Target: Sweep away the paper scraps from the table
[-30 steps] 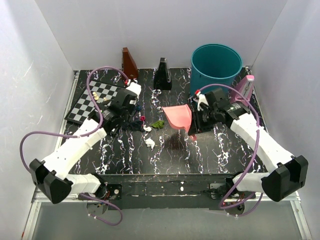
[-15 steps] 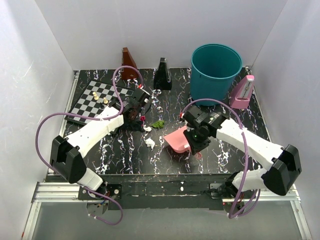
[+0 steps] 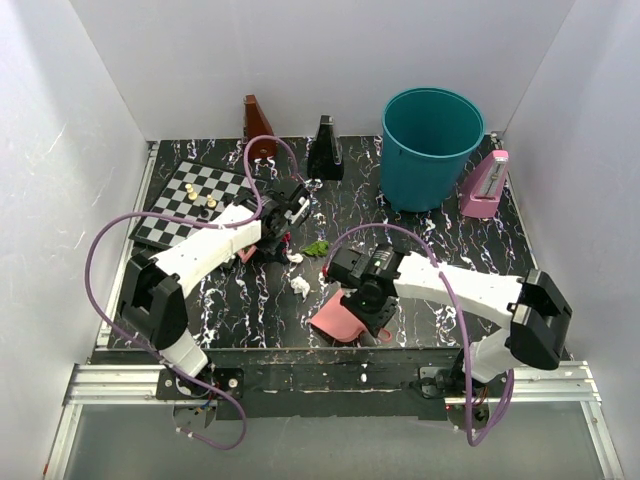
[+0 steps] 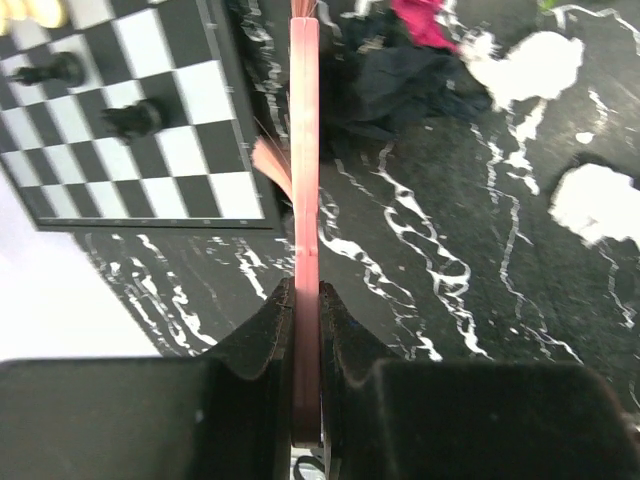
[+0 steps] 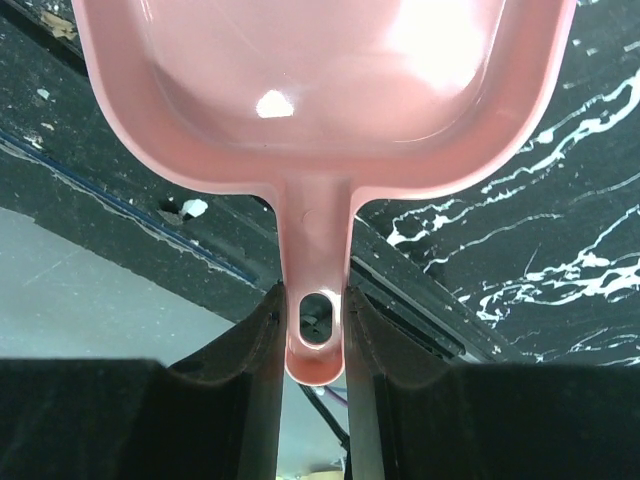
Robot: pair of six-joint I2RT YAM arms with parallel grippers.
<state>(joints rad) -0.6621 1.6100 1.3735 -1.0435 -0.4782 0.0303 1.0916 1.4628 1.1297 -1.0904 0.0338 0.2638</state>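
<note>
Paper scraps lie mid-table: a dark blue wad (image 3: 268, 245), a magenta one (image 3: 285, 237), a green one (image 3: 317, 247) and two white ones (image 3: 295, 257) (image 3: 300, 286). My left gripper (image 3: 281, 213) is shut on the pink brush (image 4: 305, 190), just left of the dark blue wad (image 4: 400, 85); a white wad (image 4: 530, 65) lies to its right. My right gripper (image 3: 366, 300) is shut on the handle of the pink dustpan (image 3: 335, 320), which sits at the near edge of the black veined table (image 3: 440, 240). The right wrist view shows the empty dustpan (image 5: 320, 90) reaching past the table edge.
A chessboard (image 3: 180, 205) with a few pieces lies at the left, next to the brush. A teal bin (image 3: 432, 140) stands at the back right, a pink metronome (image 3: 485, 185) beside it. A black metronome (image 3: 325, 148) and a brown one (image 3: 258, 125) stand at the back.
My right arm has carried the dustpan from the table's middle right down to the near edge. My left arm has come down with the brush, beside the scraps.
</note>
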